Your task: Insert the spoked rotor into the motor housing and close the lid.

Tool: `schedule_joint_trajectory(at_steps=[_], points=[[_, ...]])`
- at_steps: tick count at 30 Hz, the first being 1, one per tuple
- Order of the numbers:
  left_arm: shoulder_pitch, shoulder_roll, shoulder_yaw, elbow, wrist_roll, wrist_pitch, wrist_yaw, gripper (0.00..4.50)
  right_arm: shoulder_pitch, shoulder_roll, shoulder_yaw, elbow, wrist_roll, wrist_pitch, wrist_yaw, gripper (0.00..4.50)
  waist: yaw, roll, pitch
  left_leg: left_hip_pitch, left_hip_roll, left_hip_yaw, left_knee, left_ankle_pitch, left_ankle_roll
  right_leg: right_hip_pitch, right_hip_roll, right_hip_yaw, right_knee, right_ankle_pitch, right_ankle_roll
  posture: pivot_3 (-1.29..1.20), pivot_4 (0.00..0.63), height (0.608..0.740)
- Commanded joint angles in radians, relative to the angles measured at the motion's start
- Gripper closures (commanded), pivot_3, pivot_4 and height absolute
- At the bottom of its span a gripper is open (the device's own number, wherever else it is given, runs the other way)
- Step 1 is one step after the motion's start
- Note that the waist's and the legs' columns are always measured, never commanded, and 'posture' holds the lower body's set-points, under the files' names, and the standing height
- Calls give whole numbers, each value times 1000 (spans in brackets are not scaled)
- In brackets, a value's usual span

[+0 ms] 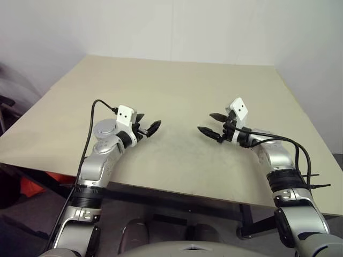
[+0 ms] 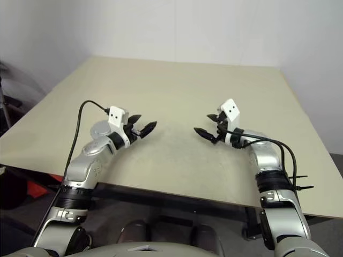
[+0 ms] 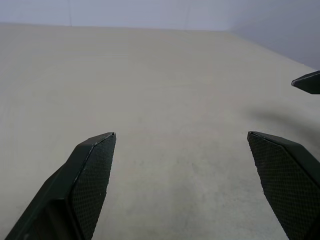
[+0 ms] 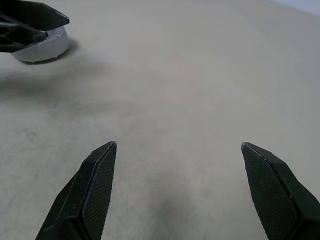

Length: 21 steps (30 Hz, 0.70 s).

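The table [image 1: 177,91] is a plain beige sheet with a pale wall [image 1: 161,27] behind it. At its near edge on the left, the left gripper [image 1: 150,119] hangs just above the surface, pointing in towards the middle. A white block [image 1: 126,115] sits on its wrist and a black cable [image 1: 92,123] loops up beside the arm. Its jaws are spread wide with nothing between them. In the left wrist view its two black fingers [image 3: 92,175] stand far apart over bare tabletop.

The middle of the table, between the two arms, is bare beige surface with faint scuffs.

To the right, the right gripper [image 1: 205,122] faces the left one across that gap, well apart from it and tilted slightly down. It carries a white block [image 1: 238,108] of its own. Its jaws are spread wide too and hold nothing. In the right wrist view its fingers [image 4: 97,185] frame only tabletop. In the same view a pale rounded shape [image 4: 47,47] lies behind the left gripper's finger; I cannot tell what it is
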<state>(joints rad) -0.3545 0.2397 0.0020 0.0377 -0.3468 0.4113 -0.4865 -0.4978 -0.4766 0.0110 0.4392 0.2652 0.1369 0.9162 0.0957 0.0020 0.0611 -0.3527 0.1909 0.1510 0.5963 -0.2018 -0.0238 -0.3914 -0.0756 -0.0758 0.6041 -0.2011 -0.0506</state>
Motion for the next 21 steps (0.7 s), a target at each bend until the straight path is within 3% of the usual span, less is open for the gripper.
schedule_joint_trajectory(at_steps=[1,21], points=[[-27,4,18,-15,2,-23,-2,25,-28,-4,-29,4,2,-34,2,0,0,0,0,0,0,0,0,0,0,0,0,0,0,0,0,0,0,740],[-9,2,18,-35,-2,-17,1,25,-38,1,-26,20,2,-43,13,0,0,0,0,0,0,0,-1,0,0,0,0,0,-1,0,0,0,0,740]])
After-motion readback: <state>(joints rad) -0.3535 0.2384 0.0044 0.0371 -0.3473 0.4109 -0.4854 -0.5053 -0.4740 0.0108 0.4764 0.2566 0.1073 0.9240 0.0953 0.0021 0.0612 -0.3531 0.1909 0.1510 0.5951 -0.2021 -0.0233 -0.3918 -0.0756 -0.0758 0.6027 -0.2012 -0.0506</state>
